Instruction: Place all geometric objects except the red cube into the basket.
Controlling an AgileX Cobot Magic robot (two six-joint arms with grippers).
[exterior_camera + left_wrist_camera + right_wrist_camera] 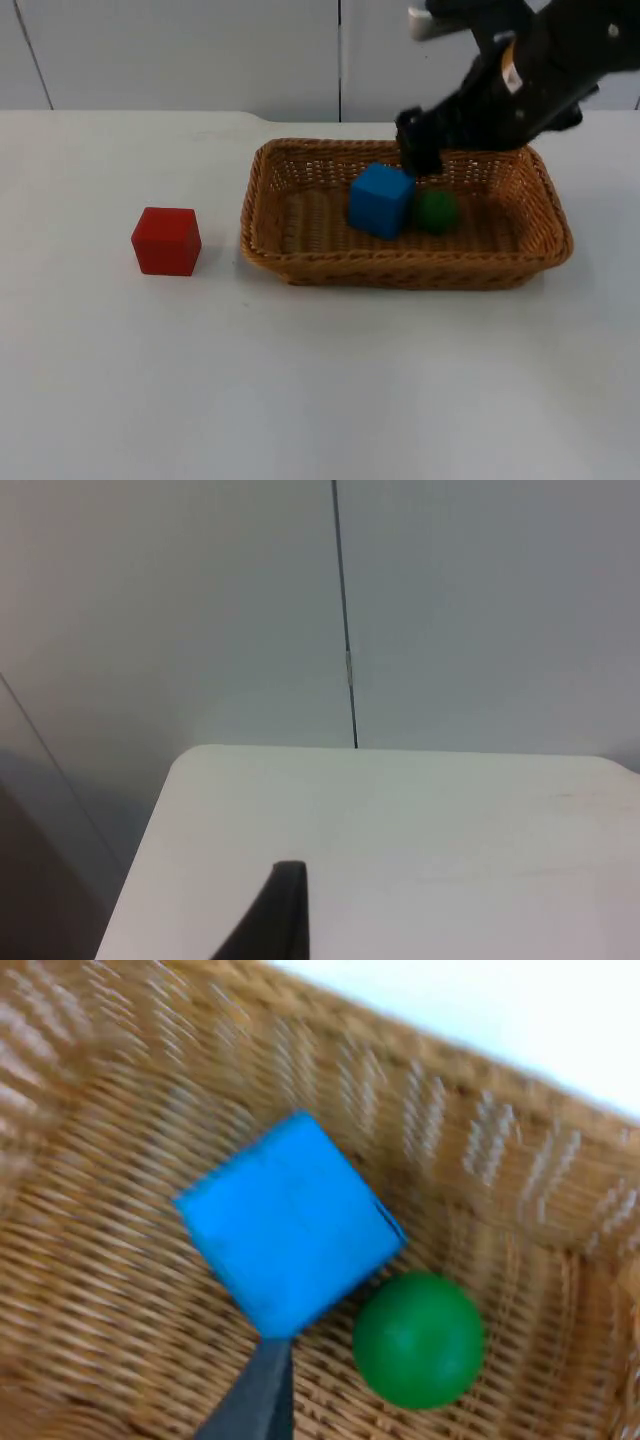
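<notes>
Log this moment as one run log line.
right gripper above basket | blue cube, green ball in basket | red cube on table | left arm waits

Open table [320,380] around red cube [166,240]

Legible text, labels, brands, numbers, signs: none. A small orange-and-white tag [509,71] sits on the right arm above the basket [300,262]; its markings cannot be read. Blue cube [381,200], green ball [436,211] and red cube [166,240] carry no markings.
</notes>
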